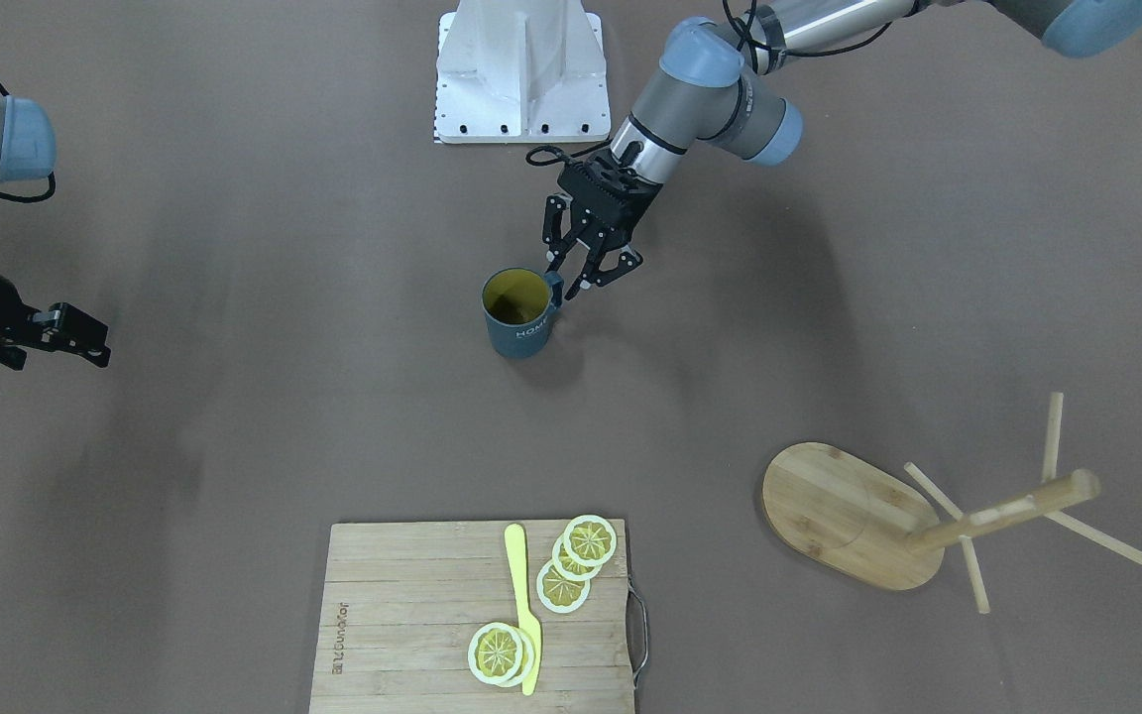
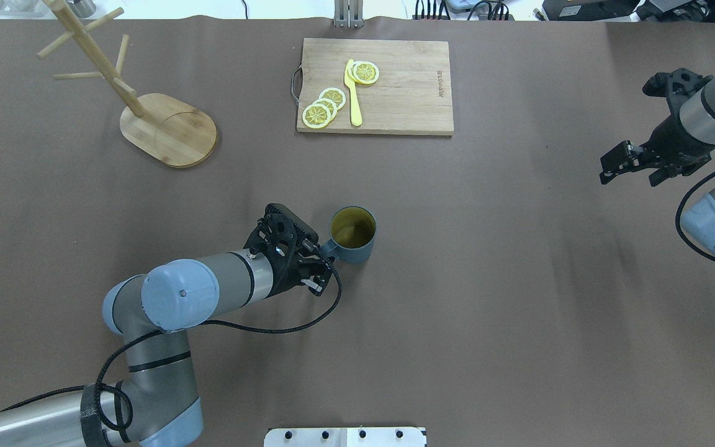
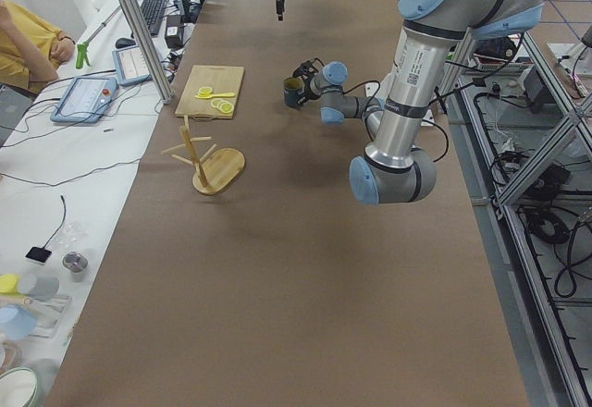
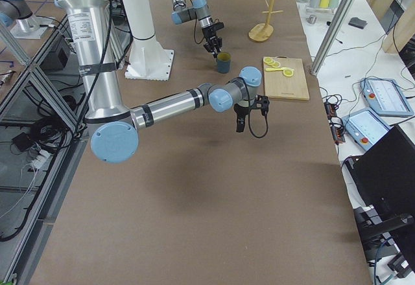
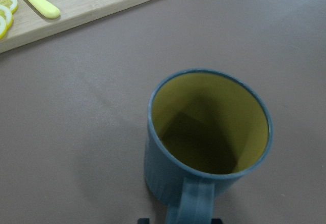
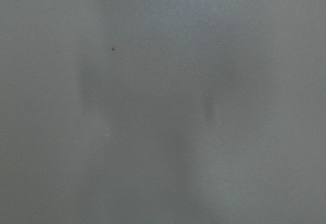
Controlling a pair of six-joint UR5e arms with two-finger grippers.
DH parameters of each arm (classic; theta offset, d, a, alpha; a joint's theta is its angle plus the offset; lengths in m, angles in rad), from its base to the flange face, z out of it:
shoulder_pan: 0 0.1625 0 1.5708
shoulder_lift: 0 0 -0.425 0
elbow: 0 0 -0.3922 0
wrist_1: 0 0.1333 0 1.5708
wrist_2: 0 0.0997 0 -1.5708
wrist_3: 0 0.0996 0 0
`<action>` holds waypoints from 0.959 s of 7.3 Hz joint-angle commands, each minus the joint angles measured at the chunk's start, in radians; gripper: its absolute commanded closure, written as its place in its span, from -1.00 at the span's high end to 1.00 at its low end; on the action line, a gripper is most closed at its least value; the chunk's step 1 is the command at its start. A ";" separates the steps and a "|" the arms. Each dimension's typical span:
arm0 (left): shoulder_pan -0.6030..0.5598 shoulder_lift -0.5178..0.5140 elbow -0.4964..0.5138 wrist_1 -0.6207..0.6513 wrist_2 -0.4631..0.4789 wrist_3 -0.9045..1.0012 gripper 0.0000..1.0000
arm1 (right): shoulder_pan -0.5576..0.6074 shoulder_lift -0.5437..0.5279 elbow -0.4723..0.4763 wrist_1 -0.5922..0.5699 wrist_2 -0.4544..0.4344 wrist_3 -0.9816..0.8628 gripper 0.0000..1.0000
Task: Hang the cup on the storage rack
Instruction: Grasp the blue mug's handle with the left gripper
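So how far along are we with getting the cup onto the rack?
Early. Done: the left end effector is at the cup, open, with fingers on either side of its handle. In hand: closing on that handle; the cup stands on the table, not lifted. Left: lift it, carry it to the storage rack, whose pegs are bare, and hook the handle on.

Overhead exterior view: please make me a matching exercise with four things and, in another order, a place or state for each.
1 cup
2 storage rack
3 cutting board
4 right gripper

A carries lemon slices
B stands far left
C open, holding nothing
D handle at left gripper

Pairs: 1-D, 2-B, 3-A, 4-C
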 commanded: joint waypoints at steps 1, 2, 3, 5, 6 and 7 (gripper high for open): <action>0.012 -0.002 -0.003 -0.003 0.002 -0.008 -1.00 | 0.002 0.001 0.000 0.000 0.001 0.000 1.00; 0.014 -0.002 -0.008 -0.003 0.002 -0.009 -1.00 | 0.002 0.001 0.000 0.000 0.001 0.000 1.00; 0.012 -0.002 -0.010 -0.009 0.001 -0.053 -1.00 | 0.002 0.001 0.000 0.000 0.001 0.000 1.00; 0.006 0.040 -0.061 -0.073 0.004 -0.189 -1.00 | 0.017 0.001 0.000 0.000 0.003 0.000 1.00; 0.006 0.094 -0.065 -0.209 -0.002 -0.442 -1.00 | 0.024 0.001 0.001 0.000 0.004 0.000 1.00; -0.011 0.113 -0.056 -0.306 0.002 -0.632 -1.00 | 0.026 -0.001 0.003 0.000 0.004 0.000 1.00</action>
